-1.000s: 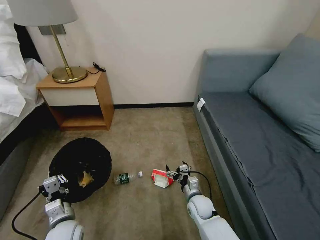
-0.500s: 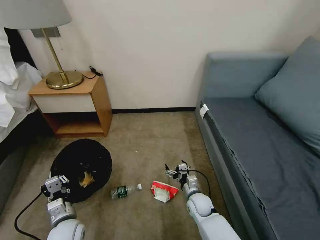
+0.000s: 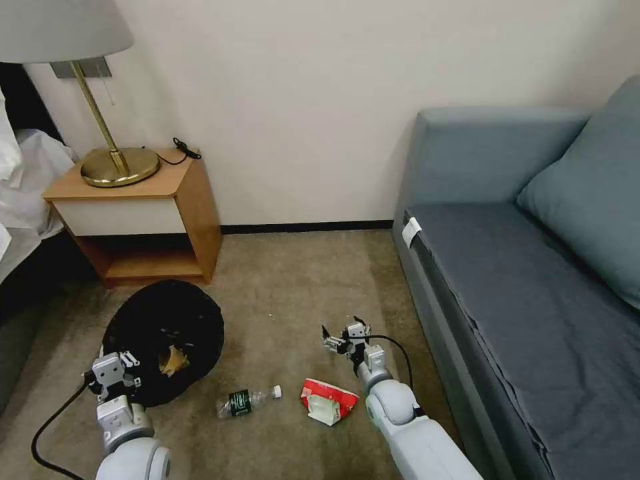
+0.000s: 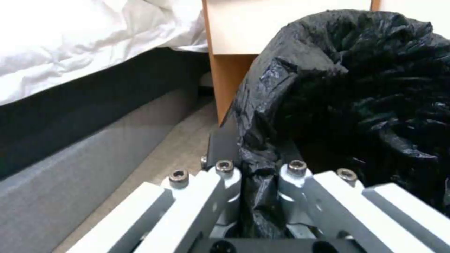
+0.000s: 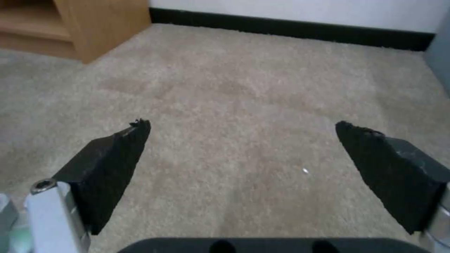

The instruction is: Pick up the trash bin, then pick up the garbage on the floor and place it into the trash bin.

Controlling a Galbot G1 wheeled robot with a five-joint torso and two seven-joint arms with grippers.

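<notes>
Left claw [image 3: 110, 373] is clamping the black-bagged rim of the trash bin [image 3: 167, 333] at near left. Right claw [image 3: 341, 337] is hanging wide open, empty, over carpet [image 5: 244, 91], just beyond the red-white snack bag [image 3: 327, 400]; bottle [image 3: 243, 401] is lying between bag and bin.

Wrinkly glossy plastic trash bin [image 3: 163, 333] (rough carpet [image 3: 293, 280])

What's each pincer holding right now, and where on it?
Left pincer is shut on the trash bin at its bagged rim. Right pincer is open, holding nothing.
</notes>
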